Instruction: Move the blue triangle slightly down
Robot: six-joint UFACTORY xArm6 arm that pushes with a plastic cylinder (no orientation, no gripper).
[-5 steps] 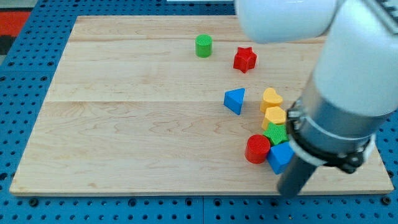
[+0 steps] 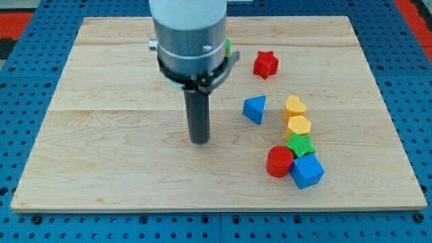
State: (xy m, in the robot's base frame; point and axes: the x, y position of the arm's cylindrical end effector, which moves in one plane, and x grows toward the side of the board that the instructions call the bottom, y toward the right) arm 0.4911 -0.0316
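The blue triangle (image 2: 255, 109) lies right of the board's centre. My tip (image 2: 199, 141) rests on the wooden board (image 2: 101, 135), to the left of the triangle and a little lower, with a clear gap between them. The arm's body comes down from the view's top and hides most of the green cylinder (image 2: 229, 47).
A red star (image 2: 266, 64) lies above the triangle. To the triangle's right and below, a column holds a yellow heart (image 2: 294, 106), a yellow hexagon (image 2: 298, 126), a green block (image 2: 300, 144), a red cylinder (image 2: 279, 161) and a blue cube (image 2: 307, 171).
The arm has swung from the view's lower right, beside the blue cube, to the board's middle left of the triangle. No block has moved.
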